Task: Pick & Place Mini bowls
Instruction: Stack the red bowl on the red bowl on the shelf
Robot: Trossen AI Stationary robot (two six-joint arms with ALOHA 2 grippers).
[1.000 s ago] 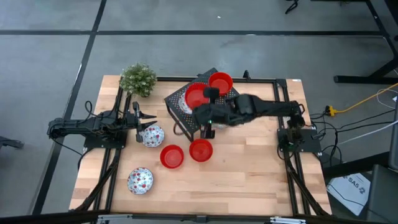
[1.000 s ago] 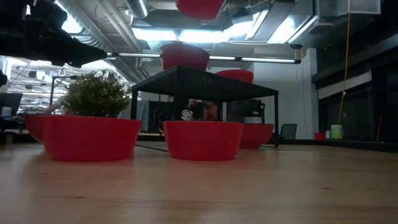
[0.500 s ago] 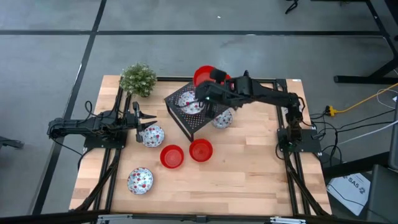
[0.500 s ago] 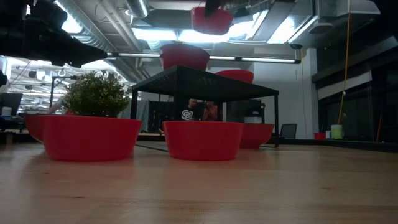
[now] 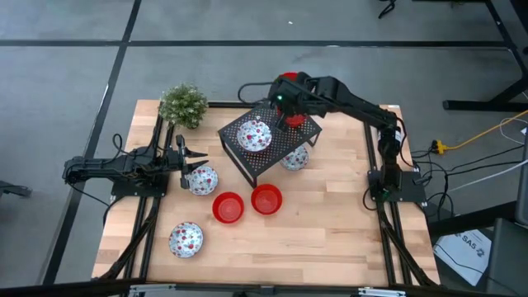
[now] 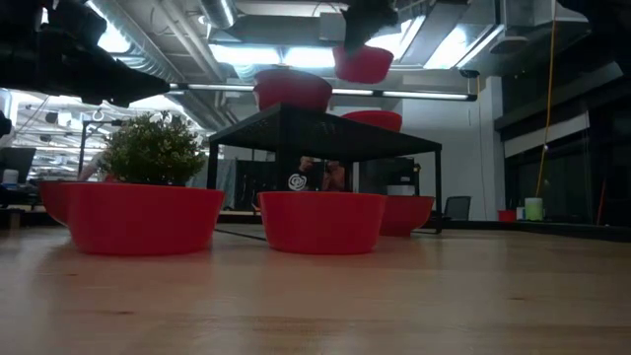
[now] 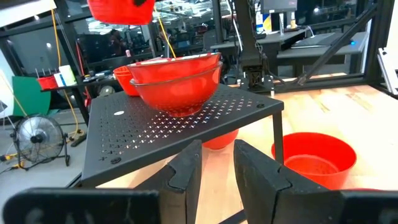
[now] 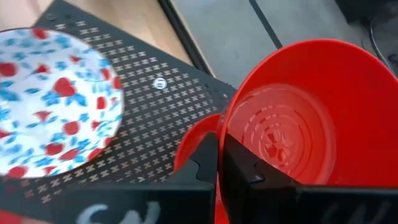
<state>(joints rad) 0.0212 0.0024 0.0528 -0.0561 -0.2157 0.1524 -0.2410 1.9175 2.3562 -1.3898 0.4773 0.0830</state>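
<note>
A glossy red mini bowl [image 8: 298, 118] is carried by the right gripper [image 8: 219, 167], whose fingers are clamped over the bowl's rim, one inside and one outside, so that the bowl hangs level and its weight is taken at the wall. In the low view the held red bowl [image 6: 363, 62] is seen well above the black perforated metal rack [image 6: 325, 133], lifted clear so that nothing on the rack top is struck. From above, the right gripper [image 5: 285, 95] is placed over the rack's far corner, beside the white speckled bowl [image 5: 254, 136] that rests on the rack [image 5: 272, 161].

A further red bowl [image 8: 198, 140] is seen under the held one, seemingly on the rack, so the carried bowl is judged to be meant for stacking or for setting beside it.

The left gripper [image 5: 183, 157] is parked near a speckled bowl [image 5: 203, 179] at the table's left; its fingers [image 7: 186, 174] stand slightly apart and hold nothing. Two red bowls [image 5: 228, 207] [image 5: 266, 199] and another speckled bowl [image 5: 186, 239] wait on the wooden table [image 5: 330, 239]. One more speckled bowl [image 5: 295, 158] lies partly under the rack's edge.
</note>
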